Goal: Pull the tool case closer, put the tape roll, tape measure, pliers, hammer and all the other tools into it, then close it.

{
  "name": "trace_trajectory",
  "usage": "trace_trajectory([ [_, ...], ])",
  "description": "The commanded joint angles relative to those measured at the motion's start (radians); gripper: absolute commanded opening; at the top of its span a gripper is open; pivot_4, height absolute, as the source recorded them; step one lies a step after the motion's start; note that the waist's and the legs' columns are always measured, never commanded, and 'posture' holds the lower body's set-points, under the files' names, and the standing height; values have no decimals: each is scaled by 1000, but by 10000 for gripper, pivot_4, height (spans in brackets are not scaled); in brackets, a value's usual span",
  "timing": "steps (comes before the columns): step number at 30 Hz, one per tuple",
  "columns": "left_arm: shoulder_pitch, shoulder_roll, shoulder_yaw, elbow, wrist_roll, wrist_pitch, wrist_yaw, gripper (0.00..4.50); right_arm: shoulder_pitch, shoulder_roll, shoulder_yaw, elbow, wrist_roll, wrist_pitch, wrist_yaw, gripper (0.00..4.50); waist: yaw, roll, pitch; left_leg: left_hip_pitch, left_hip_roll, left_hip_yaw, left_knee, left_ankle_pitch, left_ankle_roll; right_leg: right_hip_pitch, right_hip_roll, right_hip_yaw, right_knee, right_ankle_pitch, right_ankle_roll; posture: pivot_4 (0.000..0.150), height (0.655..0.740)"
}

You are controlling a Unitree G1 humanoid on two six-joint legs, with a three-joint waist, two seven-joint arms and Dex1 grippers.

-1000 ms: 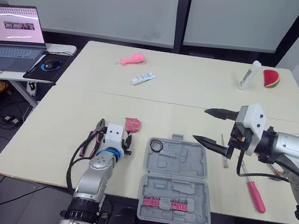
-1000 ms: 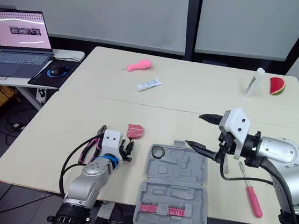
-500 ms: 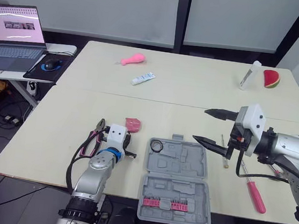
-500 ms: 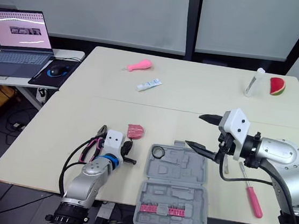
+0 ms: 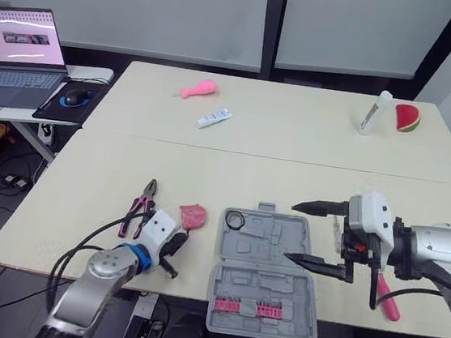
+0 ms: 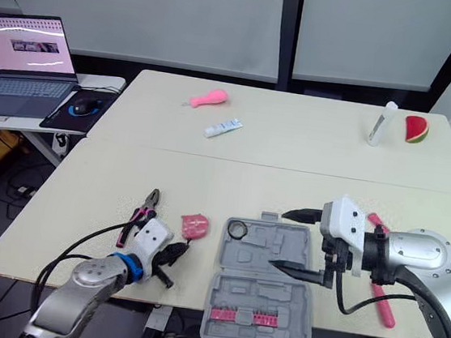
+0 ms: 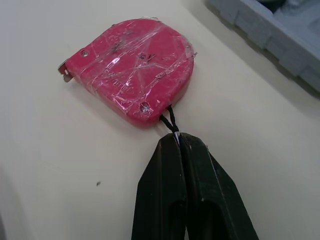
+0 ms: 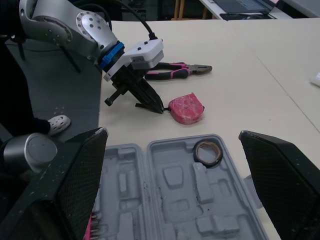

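- Head views: the tool case (image 5: 264, 292) lies open at the near edge of the bench (image 5: 290, 176), between the two arms. Its nearer half carries a strip of pink bits (image 5: 246, 308).
- The tape roll (image 5: 234, 219) sits in the far left corner of the case's farther half.
- The tape measure (image 5: 192, 215) lies on the bench just left of the case, apart from it. The pliers (image 5: 140, 204) lie further left.
- The left gripper (image 5: 174, 250) is low at the bench front, its tips pointing at the tape measure.
- The right gripper (image 5: 290, 231) hangs over the right part of the case with its fingers spread wide.
- A pink-handled screwdriver (image 6: 382, 306) lies right of the case, partly behind that arm.
- Far across the bench lie a tube (image 5: 215, 119) and a white bottle (image 5: 374, 113). A laptop (image 5: 20, 39) stands on a side desk.
- Left wrist view: the two black fingers (image 7: 165, 200) are pressed together. Their tips pinch the thin black cord (image 7: 169, 119) that comes out of the tape measure's rim. The pink tape measure lies flat on the bench just beyond the tips, with a corner of the grey case nearby.
- Right wrist view: the right arm's own fingers stand far apart at either side. Between them lies the open case with the tape roll in its corner pocket. Beyond the case, the left gripper's tips meet the tape measure's cord, and the pliers lie behind it.
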Motion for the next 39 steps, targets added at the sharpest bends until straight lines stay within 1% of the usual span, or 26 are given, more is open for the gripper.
trace_trajectory([
  [1,48,40,37,-67,-32,9,-41,254,-8,-3,-2,-44,22,-3,3,45000,1,0,0,0,0,0,0,0,0,0,0,0,0,0,0,1500,7400],
  [7,152,77,56,-159,-55,29,-63,254,-10,17,21,-42,0,-13,-20,45000,2,0,1,0,0,0,0,0,0,0,-1,1,-1,0,0,1500,7400],
  [18,203,99,62,-188,-54,13,-78,254,-11,23,48,-43,-7,-8,-22,45000,3,0,1,-1,0,-1,0,-1,1,-1,-1,1,-1,0,0,1500,7400],
  [19,210,104,70,-193,-61,8,-86,4390,-11,24,49,-42,-8,-9,-23,45000,3,0,1,-1,0,-1,0,-1,1,-1,0,1,-1,0,0,1500,7400],
  [21,224,119,91,-202,-79,-1,-107,8483,-11,26,51,-40,-10,-10,-24,45000,2,0,1,-1,0,-1,0,-1,1,-1,-1,1,-1,0,0,1500,7400],
  [22,233,127,110,-207,-94,-8,-121,12521,-11,27,52,-38,-11,-13,-23,45000,2,0,1,-1,0,0,0,-1,1,-1,-1,1,-1,0,0,1500,7400],
  [23,243,137,131,-212,-113,-14,-141,15177,-10,27,53,-36,-13,-14,-22,45000,2,0,1,-1,0,0,0,-1,1,-1,-1,1,-1,0,0,1500,7400],
  [26,279,172,230,-209,-225,-14,-246,24512,-17,31,60,-28,-17,-19,-16,45000,2,1,1,-1,0,-1,-1,-1,0,-2,-1,1,-1,0,0,1500,7400],
  [32,293,252,332,-135,-320,-71,-429,43226,-54,39,79,-10,-19,-21,-14,45000,2,1,2,0,0,-1,-1,-1,1,-3,-1,1,-3,0,0,1500,7400],
  [33,267,277,341,-76,-317,-164,-516,44819,-64,42,84,-3,-21,-21,-15,45000,2,1,2,0,0,-2,-1,-1,1,-3,-1,1,-3,0,0,1500,7400],
  [34,230,297,339,-13,-303,-256,-583,44819,-71,44,86,3,-22,-23,-16,45000,3,1,2,0,0,-2,-1,-1,1,-3,-1,1,-3,0,0,1500,7400],
  [36,129,320,301,129,-252,-426,-672,44819,-82,52,84,12,-20,-25,-17,45000,4,1,2,-1,1,-2,-1,-1,1,-3,-1,-1,-3,0,-1,1500,7400],
  [39,-2,295,241,290,-197,-567,-708,44819,-89,55,86,12,-21,-22,-15,45000,6,2,2,-1,0,-2,-2,-1,1,-3,-1,-1,-4,0,-1,1500,7400],
])
